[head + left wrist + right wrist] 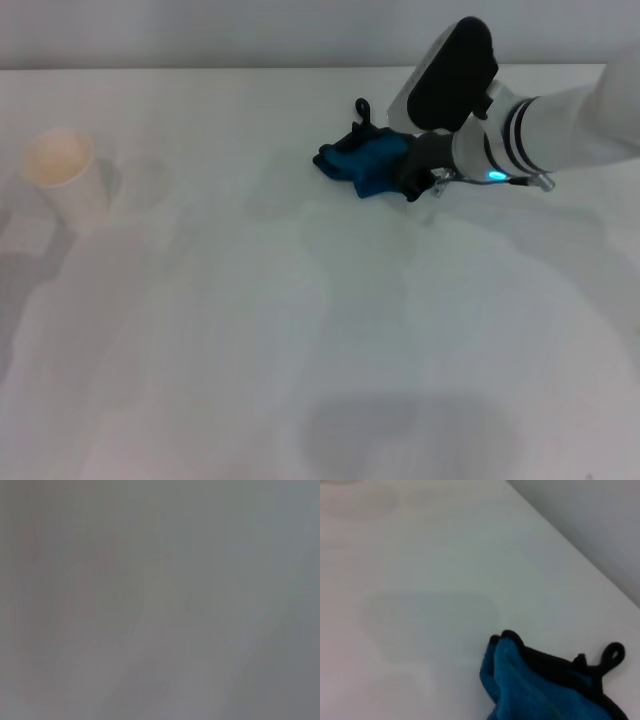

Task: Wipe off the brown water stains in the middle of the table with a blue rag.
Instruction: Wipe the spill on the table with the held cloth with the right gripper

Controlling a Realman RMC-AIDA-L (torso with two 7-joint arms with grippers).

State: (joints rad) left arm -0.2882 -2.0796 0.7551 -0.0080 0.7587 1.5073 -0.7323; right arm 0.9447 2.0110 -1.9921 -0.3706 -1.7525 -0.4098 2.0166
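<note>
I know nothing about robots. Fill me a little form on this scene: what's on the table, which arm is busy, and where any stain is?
table: white top
rag: blue, bunched, black loop at one corner, toward the far side
right gripper: at the rag, seemingly gripping it
left gripper: not in view
cup: paper, tan inside, at the robot's left
stain: no clear brown puddle visible; only faint marks on the table

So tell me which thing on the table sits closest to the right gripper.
The blue rag, bunched against the right gripper at the table's far side; the paper cup stands far off toward the left.
</note>
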